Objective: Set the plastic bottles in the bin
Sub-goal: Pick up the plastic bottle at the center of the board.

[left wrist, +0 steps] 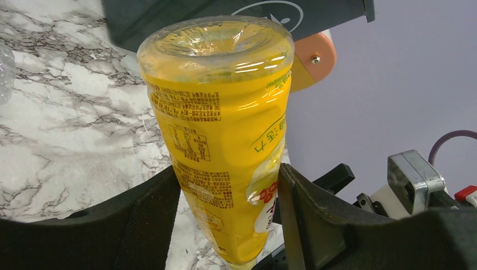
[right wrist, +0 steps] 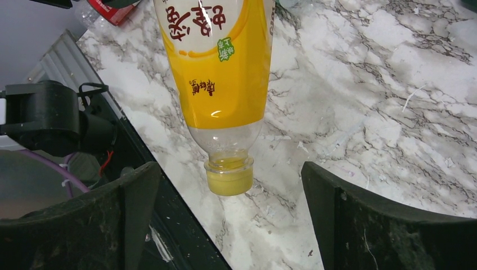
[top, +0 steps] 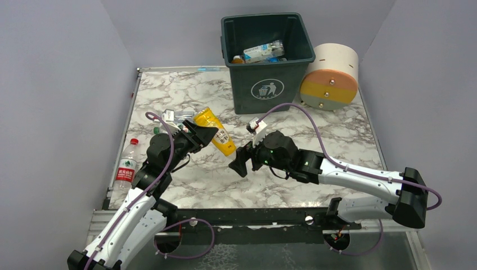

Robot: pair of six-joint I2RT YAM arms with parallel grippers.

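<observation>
A yellow-orange plastic bottle (top: 216,132) hangs tilted above the marble table, base up and cap down. My left gripper (top: 201,136) is shut on its body; in the left wrist view both fingers (left wrist: 157,219) press the bottle (left wrist: 219,129). My right gripper (top: 239,163) stands open just below and to the right. In the right wrist view the yellow cap (right wrist: 229,177) hangs between my right gripper's (right wrist: 228,202) wide-apart fingers, touching neither. The dark green bin (top: 267,84) stands at the back with bottles (top: 263,52) inside.
A clear bottle with a red label (top: 126,166) lies at the table's left edge. Another clear bottle (top: 177,117) lies just behind the left gripper. A cream-and-orange cylinder (top: 331,79) lies right of the bin. Grey walls close three sides.
</observation>
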